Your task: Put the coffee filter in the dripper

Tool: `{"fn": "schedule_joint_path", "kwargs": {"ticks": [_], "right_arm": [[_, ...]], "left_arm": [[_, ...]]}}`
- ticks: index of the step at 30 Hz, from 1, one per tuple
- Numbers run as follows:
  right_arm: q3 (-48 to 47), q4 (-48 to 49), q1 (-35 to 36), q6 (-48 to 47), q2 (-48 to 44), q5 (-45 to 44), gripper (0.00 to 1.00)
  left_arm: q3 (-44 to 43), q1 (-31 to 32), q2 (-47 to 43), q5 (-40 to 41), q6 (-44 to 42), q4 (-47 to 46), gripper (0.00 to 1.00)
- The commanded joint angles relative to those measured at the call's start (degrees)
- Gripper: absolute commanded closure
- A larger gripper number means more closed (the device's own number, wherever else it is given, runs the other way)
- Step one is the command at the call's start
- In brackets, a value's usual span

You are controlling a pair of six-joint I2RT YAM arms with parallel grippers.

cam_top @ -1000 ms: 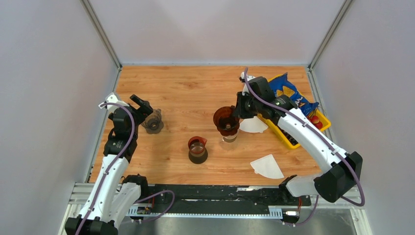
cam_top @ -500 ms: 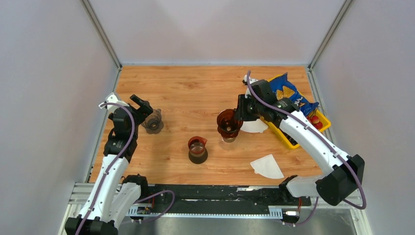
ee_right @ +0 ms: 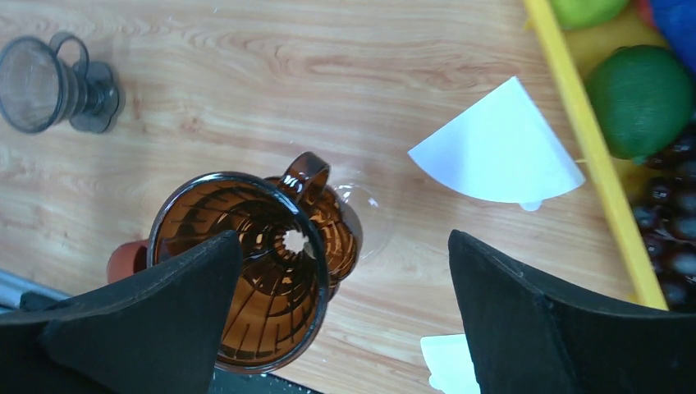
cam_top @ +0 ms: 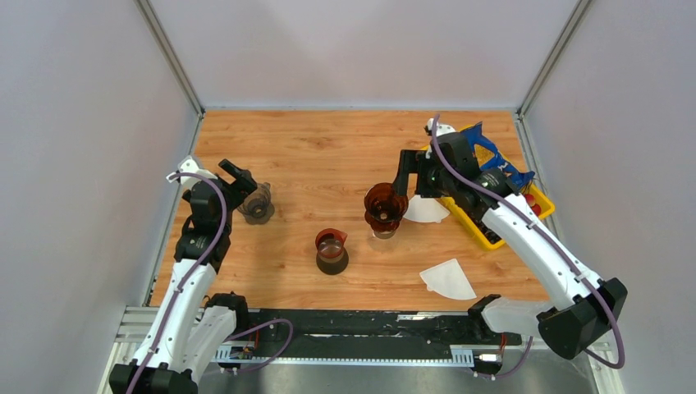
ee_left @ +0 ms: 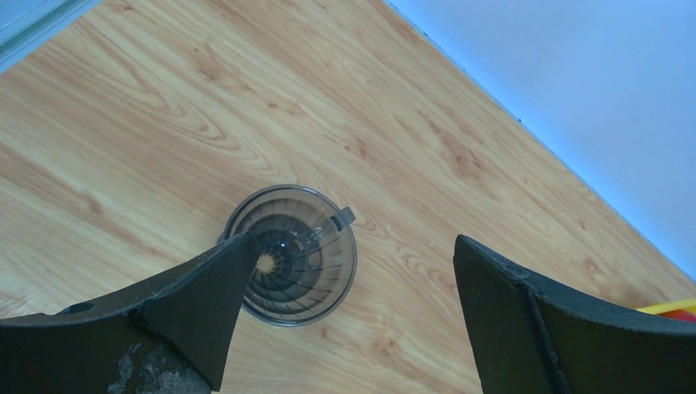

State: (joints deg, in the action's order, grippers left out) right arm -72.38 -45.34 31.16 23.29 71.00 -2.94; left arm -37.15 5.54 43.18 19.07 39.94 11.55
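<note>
Amber plastic dripper (cam_top: 384,205) sits upright a bit right of the table's middle, with nothing in its cone. The nearest white coffee filter (cam_top: 427,210) lies flat at its 3 o'clock, just beside it, and its far side is right up against the yellow tray (cam_top: 483,236). A second filter (cam_top: 447,279) lies at the dripper's 5 o'clock, near the front edge.

Only printed thing is the blue chip bag (cam_top: 486,153) in the tray, and the writing is too small to read.

For room, plain wood table (cam_top: 328,148) runs from the dripper's 12 o'clock to the back wall. A small red-brown carafe (cam_top: 331,250) stands near it at 8 o'clock. A smoky grey dripper (cam_top: 257,203) is well off at 9 o'clock, close to the left edge.

Right gripper (cam_top: 408,176) hangs just off the amber dripper's 1 o'clock, jaws spread wide and holding nothing. From the wrist camera one finger (ee_right: 156,312) overlaps the rim, but I can't tell if it touches. Left gripper (cam_top: 238,176) is also spread wide and carrying nothing, above the grey dripper.
</note>
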Motion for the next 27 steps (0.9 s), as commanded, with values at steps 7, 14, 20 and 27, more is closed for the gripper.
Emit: {"fn": "schedule_joint_path", "kwargs": {"ticks": [7, 14, 20, 27], "right_arm": [[2.9, -6.0, -12.2, 8.5, -6.5, -10.4, 0.0], [15.9, -13.9, -20.9, 16.1, -10.3, -11.4, 0.0], [28.8, -14.5, -20.3, 26.6, -12.2, -8.9, 0.06], [37.2, -10.1, -19.0, 30.4, -15.2, -6.1, 0.17]], "left_arm": [[0.0, -0.2, -0.2, 0.1, -1.2, -1.9, 0.0], [0.1, -0.3, 0.1, 1.0, -1.3, -1.9, 0.0], [0.1, -0.2, 0.6, 0.4, -0.9, -2.2, 0.0], [0.1, -0.3, 0.8, 0.2, -0.8, -2.4, 0.0]]}}
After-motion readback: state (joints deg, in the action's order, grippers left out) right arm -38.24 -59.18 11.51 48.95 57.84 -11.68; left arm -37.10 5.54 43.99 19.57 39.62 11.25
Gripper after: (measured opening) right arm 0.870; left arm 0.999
